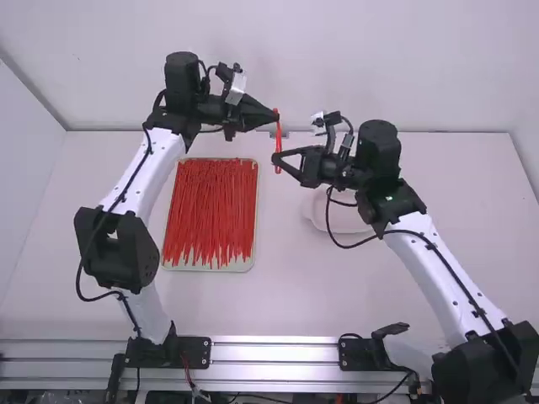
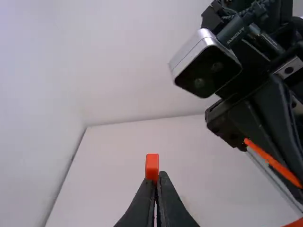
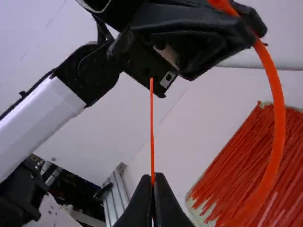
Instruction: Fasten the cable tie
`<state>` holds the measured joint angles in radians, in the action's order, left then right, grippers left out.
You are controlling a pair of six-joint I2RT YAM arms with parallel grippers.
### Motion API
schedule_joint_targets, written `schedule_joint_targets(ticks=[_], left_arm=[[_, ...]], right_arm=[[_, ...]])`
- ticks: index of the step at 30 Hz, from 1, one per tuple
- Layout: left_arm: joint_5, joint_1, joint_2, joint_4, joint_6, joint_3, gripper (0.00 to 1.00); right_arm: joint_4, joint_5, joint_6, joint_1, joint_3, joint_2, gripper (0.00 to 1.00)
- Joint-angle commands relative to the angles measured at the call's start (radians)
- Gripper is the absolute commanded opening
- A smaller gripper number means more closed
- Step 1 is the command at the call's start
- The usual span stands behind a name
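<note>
The left tool [image 1: 274, 113] is pinched shut on the square head [image 2: 151, 164] of the cable tie [image 1: 278, 139], held in the air over the far side of the desk [image 1: 320, 286]. The right tool [image 1: 278, 160], just beside it, is closed on the thin tail [image 3: 152, 137], and the strap bows out between them. I'd say the tail tip must meet the head's slot squarely and go in slowly. A tray [image 1: 207, 268] of spare red ties [image 1: 210, 210] lies well apart on the left arm's side. The main obstacle looks to be the tools crowding each other.
</note>
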<state>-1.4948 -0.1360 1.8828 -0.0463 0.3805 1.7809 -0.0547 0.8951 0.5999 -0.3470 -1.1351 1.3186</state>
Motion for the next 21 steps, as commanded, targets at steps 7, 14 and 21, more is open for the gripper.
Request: schedule_joint_targets(ticks=[7, 14, 21], left_arm=[[-0.009, -0.014, -0.014, -0.144, 0.208, -0.002, 0.02], [-0.009, -0.018, -0.014, -0.142, 0.267, -0.002, 0.02], [-0.005, -0.027, -0.014, -0.072, 0.263, -0.002, 0.02]], right_arm=[[0.018, 0.013, -0.005, 0.001, -0.030, -0.015, 0.00], [0.015, 0.013, 0.052, 0.001, -0.031, -0.015, 0.00], [0.014, 0.012, 0.059, 0.001, -0.031, -0.015, 0.00]])
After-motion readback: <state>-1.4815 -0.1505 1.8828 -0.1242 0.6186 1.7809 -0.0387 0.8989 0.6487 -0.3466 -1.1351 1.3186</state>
